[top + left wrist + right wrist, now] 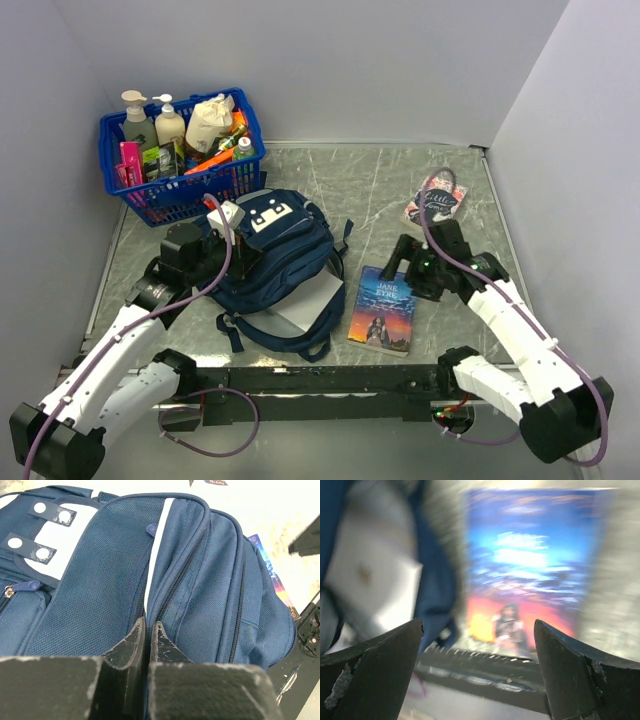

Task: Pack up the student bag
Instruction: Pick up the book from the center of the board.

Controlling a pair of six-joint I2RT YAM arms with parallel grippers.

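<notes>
Desk [380,190]: grey marbled top carrying everything.
Book [382,310]: lies flat, cover up, nearest the arm bases, just right of the bag.
Bag [280,270]: navy backpack lying left of centre on the desk, white front patch facing up; a grey flat item [305,305] sticks out at its near right side.
Right tool [405,262]: jaws spread wide and holding nothing, hanging over the book's far edge.
Left tool [148,625]: fingers drawn almost together, tips against a fold of the bag's fabric at its far left; cannot tell whether any cloth is caught between them.
Second book: small paperback, far right, well apart from the bag.
Basket [190,195]: blue plastic, far left corner, full of bottles and packets.
</notes>
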